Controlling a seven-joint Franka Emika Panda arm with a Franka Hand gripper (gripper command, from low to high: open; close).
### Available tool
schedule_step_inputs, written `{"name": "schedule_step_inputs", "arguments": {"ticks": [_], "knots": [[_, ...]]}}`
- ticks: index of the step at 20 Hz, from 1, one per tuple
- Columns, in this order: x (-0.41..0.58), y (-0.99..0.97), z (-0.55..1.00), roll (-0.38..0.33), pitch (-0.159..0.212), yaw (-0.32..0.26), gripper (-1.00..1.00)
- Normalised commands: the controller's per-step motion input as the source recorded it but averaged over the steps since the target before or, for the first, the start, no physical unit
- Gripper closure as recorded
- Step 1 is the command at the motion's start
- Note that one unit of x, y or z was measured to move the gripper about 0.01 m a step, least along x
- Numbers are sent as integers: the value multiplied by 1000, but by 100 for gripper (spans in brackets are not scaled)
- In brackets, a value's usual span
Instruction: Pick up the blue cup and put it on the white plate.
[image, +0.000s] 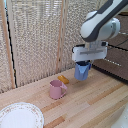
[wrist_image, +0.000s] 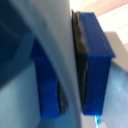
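Observation:
The blue cup hangs tilted a little above the wooden table, held by its rim in my gripper, which is shut on it. In the wrist view the cup's wall runs between two blue fingers, pinched from both sides. The white plate with a faint patterned rim lies at the near corner on the exterior view's left, well away from the cup.
A pink mug stands on the table between the cup and the plate. A small yellow object lies just behind it. A woven screen closes off the back. Dark furniture stands on the exterior view's right.

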Motion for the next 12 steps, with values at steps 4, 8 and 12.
{"name": "schedule_step_inputs", "arguments": {"ticks": [4, 8, 12], "knots": [[444, 768, 473, 83, 100, 36, 100], [151, 888, 325, 41, 12, 9, 100], [64, 917, 282, 26, 0, 1, 100]]}}
